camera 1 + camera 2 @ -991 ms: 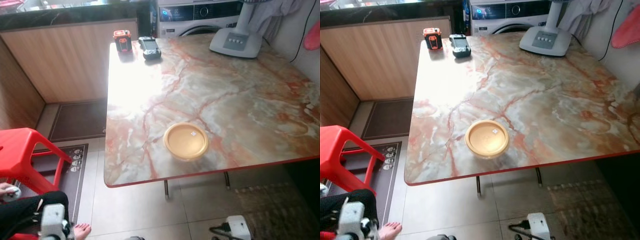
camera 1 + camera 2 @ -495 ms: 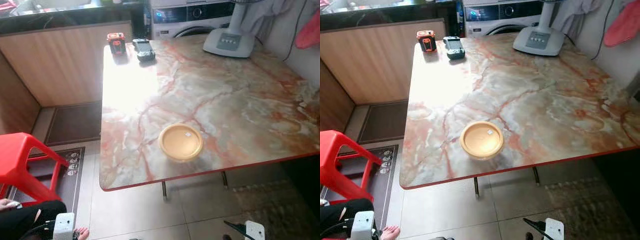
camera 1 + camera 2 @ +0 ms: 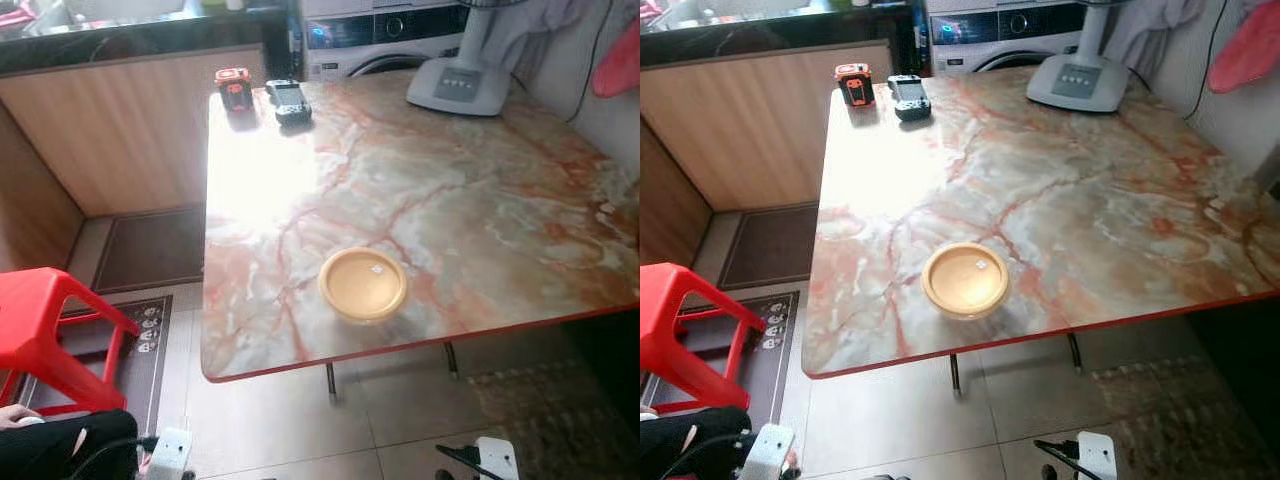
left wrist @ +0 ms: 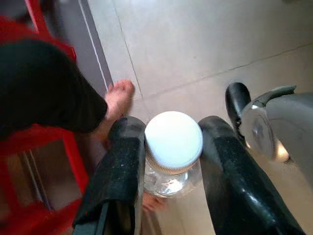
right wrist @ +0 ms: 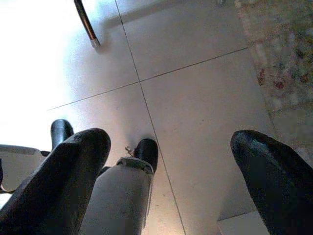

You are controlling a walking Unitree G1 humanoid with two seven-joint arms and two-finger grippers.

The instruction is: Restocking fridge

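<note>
Left gripper (image 4: 168, 161): its two black fingers (image 4: 120, 171) pinch a clear jar (image 4: 171, 174) with a white ribbed lid (image 4: 173, 141), one finger pressed to each side just below the lid. The gripper hangs low over the tiled floor (image 4: 195, 44), pointing down. Just beyond the jar lies a person's bare foot (image 4: 117, 98), and beside it a dark trouser leg (image 4: 44, 93) resting against a red stool (image 4: 29, 205). To the other side of the gripper stands the robot's own grey leg (image 4: 283, 132) with its black foot (image 4: 238, 100).

Right gripper (image 5: 171, 181): fingers spread wide apart, holding nothing, also hanging low over the floor. Between the fingers shows the robot's grey leg (image 5: 122, 196) with a black foot (image 5: 146, 152). Farther out stand a metal table leg (image 5: 87, 23) and the edge of a patterned rug (image 5: 279, 58).

Head views: ahead of both grippers stands a marble-patterned table (image 3: 480, 200) with a red edge. A round yellow container (image 3: 362, 284) sits on it near the front edge, closest to the grippers. At the far corner lie an orange-and-black device (image 3: 233, 86) and a dark handset (image 3: 289, 100), just beside each other. The grey base of a fan (image 3: 467, 85) stands at the far side. Behind the table are a washing machine (image 3: 380, 30) and a wooden counter front (image 3: 120, 130). A dark doormat (image 3: 150, 245) lies on the floor beside the table, near the stool.
</note>
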